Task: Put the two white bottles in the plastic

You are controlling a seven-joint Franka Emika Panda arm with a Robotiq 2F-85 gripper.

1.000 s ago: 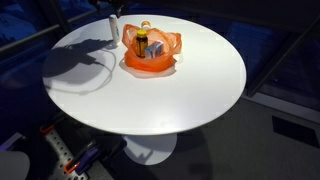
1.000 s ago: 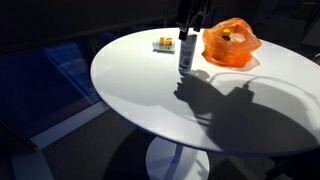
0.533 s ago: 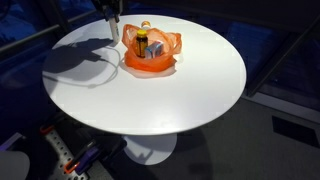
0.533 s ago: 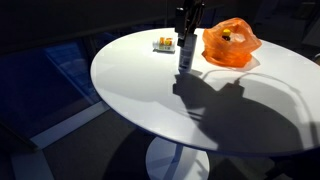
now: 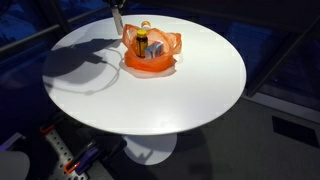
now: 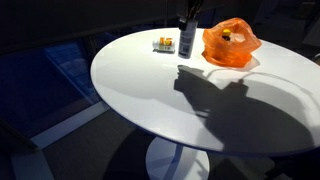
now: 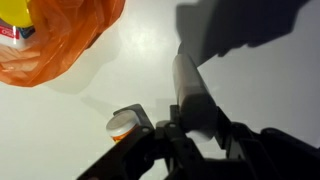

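My gripper [image 7: 190, 128] is shut on a white bottle [image 7: 190, 85], which looks grey in shadow and sticks out forward between the fingers. In both exterior views the bottle [image 6: 187, 40] hangs just above the round white table [image 6: 200, 110], left of the orange plastic bag [image 6: 232, 44]. The gripper [image 5: 117, 8] comes down from the top edge onto the bottle [image 5: 117, 22], beside the bag [image 5: 152, 52]. The bag [image 7: 60, 40] lies open at the wrist view's upper left. It holds a dark brown bottle with a yellow top [image 7: 15, 20].
A small orange and white object [image 6: 160, 43] lies on the table beyond the bottle and shows beside the fingers in the wrist view [image 7: 122, 125]. The arm's shadow falls across the table top [image 5: 75, 60]. Dark floor surrounds the table.
The jaws have shut on the white bottle. It has been lifted off the table and carried slightly upward with the gripper.
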